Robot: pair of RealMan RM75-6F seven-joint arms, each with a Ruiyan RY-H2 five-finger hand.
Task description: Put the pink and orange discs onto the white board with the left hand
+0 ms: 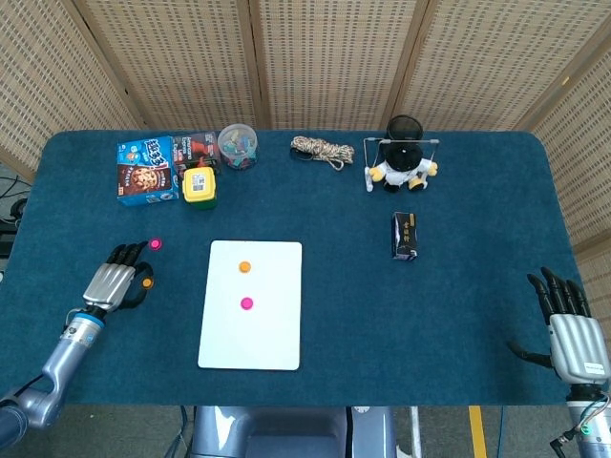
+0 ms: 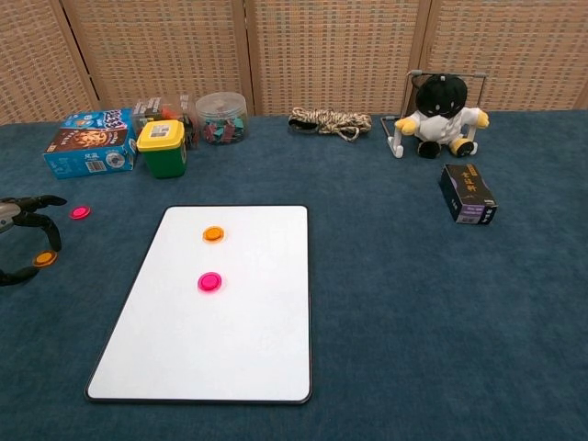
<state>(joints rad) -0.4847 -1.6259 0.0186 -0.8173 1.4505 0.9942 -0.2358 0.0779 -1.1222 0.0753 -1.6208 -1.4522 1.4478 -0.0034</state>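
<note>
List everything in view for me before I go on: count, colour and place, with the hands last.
white board: one, white, centre-left of table.
discs on the board: two, orange above pink.
discs off the board: two, pink and orange, left of the board.
snack boxes: two, blue and dark, far left.
green tub: one, yellow lid.
clear jar: one, mixed contents.
rope: one, beige, far centre.
plush toy: one, black, white and yellow.
small box: one, dark, right of centre.
left hand: by the off-board orange disc.
right hand: open, near right edge.
</note>
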